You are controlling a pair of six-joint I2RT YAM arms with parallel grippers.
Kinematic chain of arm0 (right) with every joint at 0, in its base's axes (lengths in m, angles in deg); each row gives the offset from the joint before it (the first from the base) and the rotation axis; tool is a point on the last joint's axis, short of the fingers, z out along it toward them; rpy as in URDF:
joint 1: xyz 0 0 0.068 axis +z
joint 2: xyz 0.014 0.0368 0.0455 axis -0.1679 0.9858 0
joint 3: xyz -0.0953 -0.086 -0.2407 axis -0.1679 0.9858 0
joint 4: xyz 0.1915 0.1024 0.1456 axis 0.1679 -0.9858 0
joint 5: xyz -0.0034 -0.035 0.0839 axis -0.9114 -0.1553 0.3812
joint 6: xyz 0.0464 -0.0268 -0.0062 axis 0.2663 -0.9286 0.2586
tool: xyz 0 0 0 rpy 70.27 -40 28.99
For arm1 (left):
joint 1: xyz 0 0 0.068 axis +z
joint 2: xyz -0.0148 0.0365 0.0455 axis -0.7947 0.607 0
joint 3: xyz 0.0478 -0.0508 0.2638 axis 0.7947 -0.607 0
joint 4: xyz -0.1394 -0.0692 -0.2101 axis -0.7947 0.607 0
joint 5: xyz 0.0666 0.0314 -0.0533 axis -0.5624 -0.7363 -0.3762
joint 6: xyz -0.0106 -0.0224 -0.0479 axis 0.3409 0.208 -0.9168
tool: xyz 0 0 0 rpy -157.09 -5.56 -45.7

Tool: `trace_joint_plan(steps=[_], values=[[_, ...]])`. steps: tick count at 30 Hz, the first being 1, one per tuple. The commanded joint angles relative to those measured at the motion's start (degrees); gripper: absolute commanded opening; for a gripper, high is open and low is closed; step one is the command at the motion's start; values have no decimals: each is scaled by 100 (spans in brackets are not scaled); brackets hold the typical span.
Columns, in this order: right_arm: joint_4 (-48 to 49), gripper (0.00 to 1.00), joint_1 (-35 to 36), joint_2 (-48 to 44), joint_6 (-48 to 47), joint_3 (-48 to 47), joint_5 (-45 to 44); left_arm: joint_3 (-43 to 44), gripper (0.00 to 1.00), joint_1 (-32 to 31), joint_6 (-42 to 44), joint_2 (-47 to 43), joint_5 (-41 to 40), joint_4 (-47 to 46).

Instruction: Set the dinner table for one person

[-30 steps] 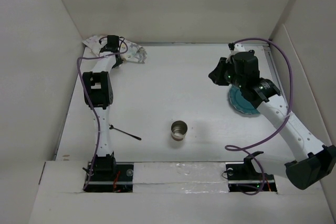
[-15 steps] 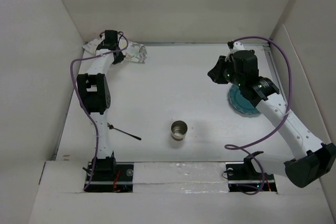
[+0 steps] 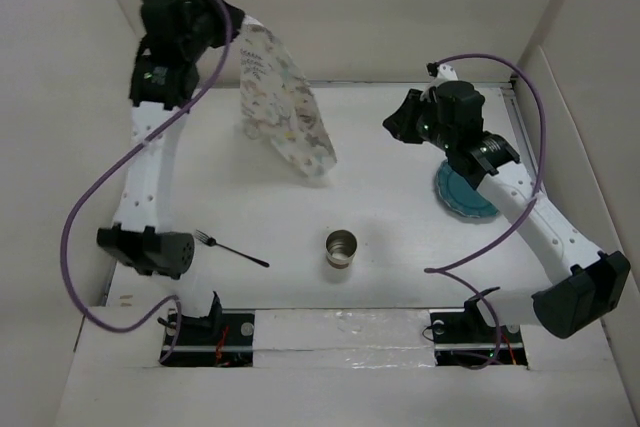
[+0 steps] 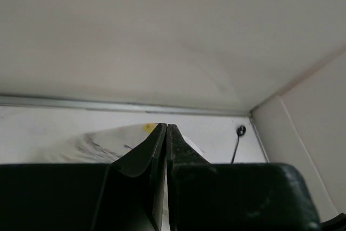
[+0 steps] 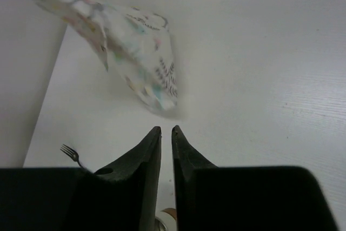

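Note:
My left gripper is raised high at the back left, shut on one edge of the pastel-printed cloth placemat. The cloth hangs down with its low end near the white dinner table. In the left wrist view the jaws are pressed together with the placemat below them. My right gripper hovers at the back right, almost shut and empty. It faces the hanging placemat. A teal plate lies under the right arm.
A metal cup stands near the front centre and shows in the right wrist view. A black fork lies at the front left, its tines showing in the right wrist view. White walls enclose the table on three sides.
My left arm has swung up from the back-left corner, lifting the placemat off the table so it hangs. My right gripper has shifted a little to the left.

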Motion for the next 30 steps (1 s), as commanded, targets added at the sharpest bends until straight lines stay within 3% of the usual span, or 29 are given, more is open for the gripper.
trace_joint_plan(steps=[1,5,8,10,15,18,19,21,24,26,30], values=[[449,23,78,106,76,-187,121,-752,0,842,-238,-839,376,-531],[616,70,183,484,85,-107,437,-1544,0,1344,-397,-1069,1000,-830],[441,81,254,1055,85,-291,578,-1923,0,1397,-388,-955,1107,-936],[230,82,394,1372,-3,-327,763,-2081,0,1397,-432,-762,1212,-1023],[326,79,798,1294,41,592,659,-2459,0,1397,-380,-594,1152,-1190],[195,61,939,1153,251,1016,413,-2907,0,1397,-344,-665,1046,-1366],[107,48,1079,1022,478,1392,185,-3152,0,1449,-361,-674,1089,-1454],[28,48,1080,977,568,1622,-62,-3276,0,1450,-379,-674,1116,-1533],[-192,62,1080,924,911,1861,-668,-3408,0,1450,-432,-665,1195,-1665],[-166,76,1080,1082,1042,1896,-949,-3444,0,1450,-467,-639,1256,-1727],[88,83,949,1653,1096,1642,-942,-3532,0,1450,-493,-594,1336,-1788]])
